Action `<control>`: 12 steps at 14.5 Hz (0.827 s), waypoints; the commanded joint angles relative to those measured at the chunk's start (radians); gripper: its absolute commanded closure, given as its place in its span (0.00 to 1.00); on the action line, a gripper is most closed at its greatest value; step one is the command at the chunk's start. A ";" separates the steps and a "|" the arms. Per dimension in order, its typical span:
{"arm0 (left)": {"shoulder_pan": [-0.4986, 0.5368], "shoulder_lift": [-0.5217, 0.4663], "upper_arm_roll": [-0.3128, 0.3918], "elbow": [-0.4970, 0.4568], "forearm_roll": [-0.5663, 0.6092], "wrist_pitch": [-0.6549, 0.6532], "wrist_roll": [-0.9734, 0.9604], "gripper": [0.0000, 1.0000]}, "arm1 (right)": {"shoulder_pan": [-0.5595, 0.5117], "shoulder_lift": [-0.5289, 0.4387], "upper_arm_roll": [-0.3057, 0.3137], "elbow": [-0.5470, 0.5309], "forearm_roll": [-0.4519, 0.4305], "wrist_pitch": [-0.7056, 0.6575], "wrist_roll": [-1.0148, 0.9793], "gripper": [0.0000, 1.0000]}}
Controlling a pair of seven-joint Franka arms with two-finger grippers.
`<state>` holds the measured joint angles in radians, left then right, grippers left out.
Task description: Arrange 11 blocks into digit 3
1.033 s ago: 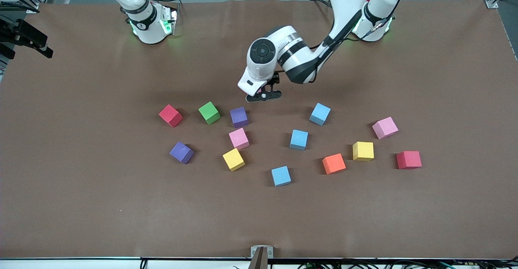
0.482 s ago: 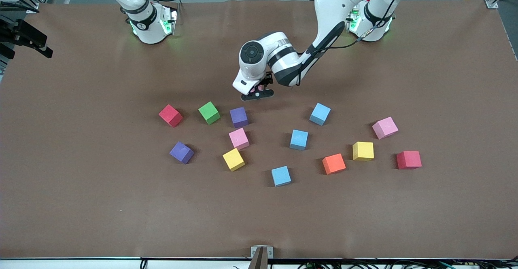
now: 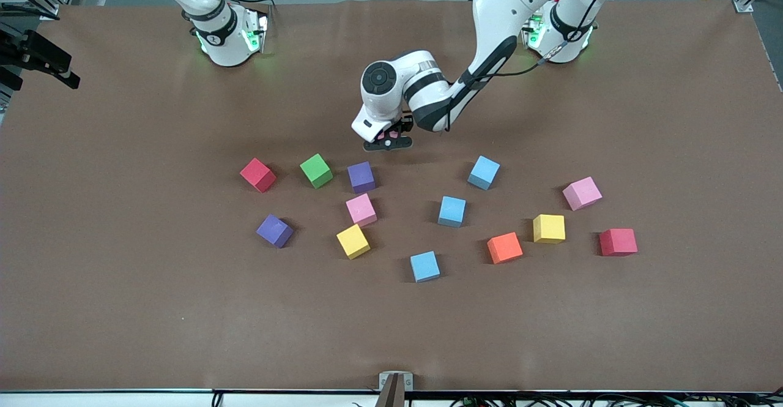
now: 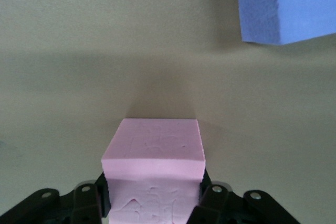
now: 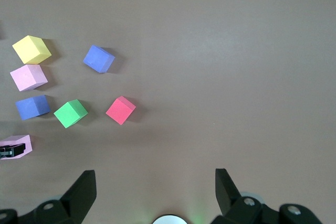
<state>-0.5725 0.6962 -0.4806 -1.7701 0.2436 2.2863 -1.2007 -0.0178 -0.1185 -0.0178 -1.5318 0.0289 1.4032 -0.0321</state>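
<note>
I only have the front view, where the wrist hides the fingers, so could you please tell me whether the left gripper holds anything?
Observer: Yes, the left wrist view shows the left gripper with its fingers pressed on both sides of a pink cube.
Operator: Thank you; what lies nearest it?
Observer: A purple cube, apart from it on the brown table.
Operator: And the other arm?
Observer: The right gripper waits open, high over the right arm's end of the table.
</note>
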 commanded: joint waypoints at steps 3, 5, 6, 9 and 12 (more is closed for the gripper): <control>0.034 -0.072 -0.001 -0.118 0.023 0.034 0.050 0.61 | -0.021 -0.001 0.013 -0.002 0.006 0.002 -0.009 0.00; 0.036 -0.081 0.000 -0.140 0.023 0.064 0.053 0.61 | -0.021 -0.001 0.013 -0.002 0.006 0.002 -0.009 0.00; 0.034 -0.080 -0.001 -0.141 0.023 0.065 0.055 0.61 | -0.021 -0.001 0.013 -0.002 0.006 0.003 -0.009 0.00; 0.034 -0.089 -0.001 -0.166 0.023 0.065 0.085 0.59 | -0.021 -0.001 0.013 -0.002 0.006 0.003 -0.009 0.00; 0.033 -0.086 -0.013 -0.161 0.023 0.065 0.090 0.44 | -0.021 -0.001 0.013 -0.004 0.006 0.002 -0.009 0.00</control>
<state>-0.5478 0.6268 -0.4837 -1.8890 0.2488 2.3359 -1.1176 -0.0178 -0.1174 -0.0178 -1.5318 0.0289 1.4032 -0.0321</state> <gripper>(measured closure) 0.401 0.000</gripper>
